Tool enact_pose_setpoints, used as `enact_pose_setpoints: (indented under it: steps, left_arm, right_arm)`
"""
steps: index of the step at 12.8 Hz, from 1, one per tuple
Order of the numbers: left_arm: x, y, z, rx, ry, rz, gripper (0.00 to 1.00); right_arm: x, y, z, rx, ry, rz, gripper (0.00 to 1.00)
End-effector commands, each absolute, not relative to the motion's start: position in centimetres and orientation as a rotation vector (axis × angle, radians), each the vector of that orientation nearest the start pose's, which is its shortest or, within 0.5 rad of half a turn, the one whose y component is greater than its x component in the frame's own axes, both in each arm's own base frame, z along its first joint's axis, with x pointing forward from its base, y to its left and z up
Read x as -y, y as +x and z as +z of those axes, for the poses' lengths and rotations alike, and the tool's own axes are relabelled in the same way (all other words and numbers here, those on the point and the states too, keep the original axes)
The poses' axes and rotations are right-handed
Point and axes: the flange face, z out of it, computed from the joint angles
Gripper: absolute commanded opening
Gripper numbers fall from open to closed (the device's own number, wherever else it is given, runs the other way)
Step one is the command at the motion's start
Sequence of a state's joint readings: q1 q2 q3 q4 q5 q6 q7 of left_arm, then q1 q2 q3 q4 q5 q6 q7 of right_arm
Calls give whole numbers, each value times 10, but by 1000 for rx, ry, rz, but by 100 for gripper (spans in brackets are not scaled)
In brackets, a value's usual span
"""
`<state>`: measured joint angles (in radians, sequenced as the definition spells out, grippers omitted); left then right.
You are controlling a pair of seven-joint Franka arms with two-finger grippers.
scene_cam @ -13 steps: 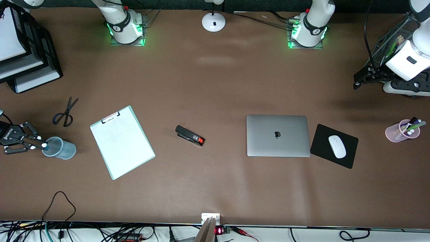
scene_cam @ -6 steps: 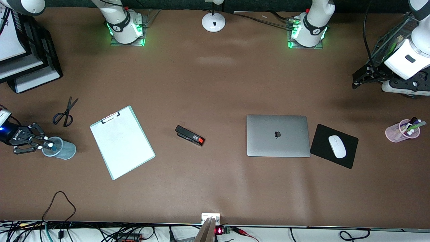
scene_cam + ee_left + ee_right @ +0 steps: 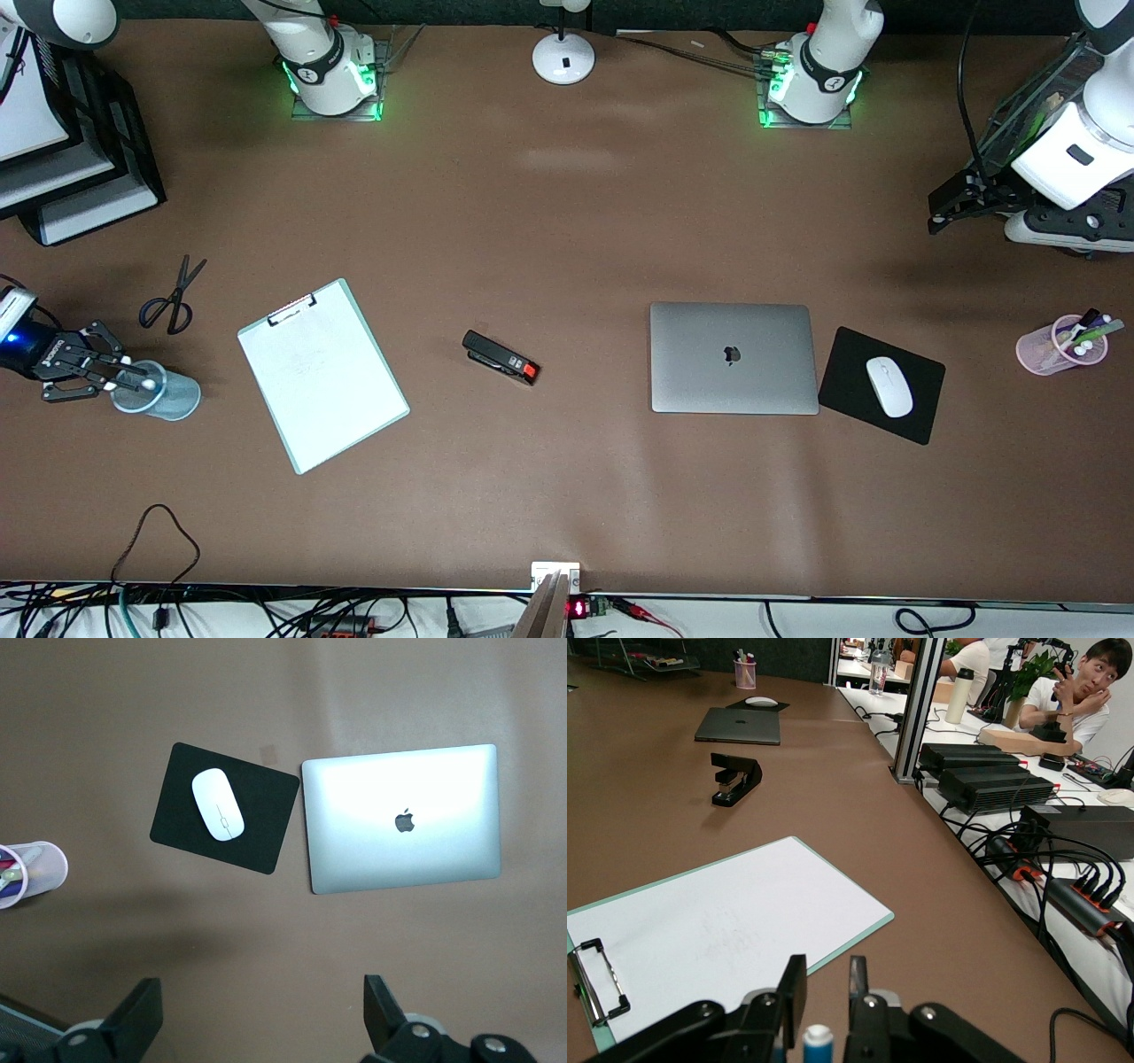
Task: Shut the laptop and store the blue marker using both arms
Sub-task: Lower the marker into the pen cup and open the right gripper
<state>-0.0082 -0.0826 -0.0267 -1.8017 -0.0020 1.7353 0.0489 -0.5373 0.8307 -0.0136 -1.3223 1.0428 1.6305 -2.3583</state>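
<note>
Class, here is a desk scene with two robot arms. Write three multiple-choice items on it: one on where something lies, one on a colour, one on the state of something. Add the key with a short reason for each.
1. Where is the stapler?
A. Between the clipboard and the laptop
B. On the mouse pad
C. In the pink cup

2. What colour is the mouse?
A. Red
B. White
C. Green

3. What is the state of the laptop?
A. Open, screen lit
B. Half open
C. Closed, lid flat

Key:
1 A, the stapler lies on bare table with the clipboard toward the right arm's end and the laptop toward the left arm's end.
2 B, the mouse shows white against its black pad.
3 C, the lid with its logo faces up, flat on the table.
</note>
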Motion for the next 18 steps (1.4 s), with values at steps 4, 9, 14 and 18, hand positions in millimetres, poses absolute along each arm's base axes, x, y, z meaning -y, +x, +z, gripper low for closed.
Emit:
enact_pose_setpoints:
  steps: [4,9,14,18]
  left_arm:
    - [20,541,579,-171,-3118,-11,100]
    - [19,541,579,-166,-3120,-7,100]
    - [16,541,578,-161,-3121,-4,100]
    - [15,542,577,-156,-3121,-2,100]
  right_arm:
    - [292,652,268,1430,-1792,-1062,100]
    - [272,658,281,1366,-1888,-853,100]
    - [233,680,332,1313,-2054,-606,100]
    - [197,689,378,1188,-2230,-411,100]
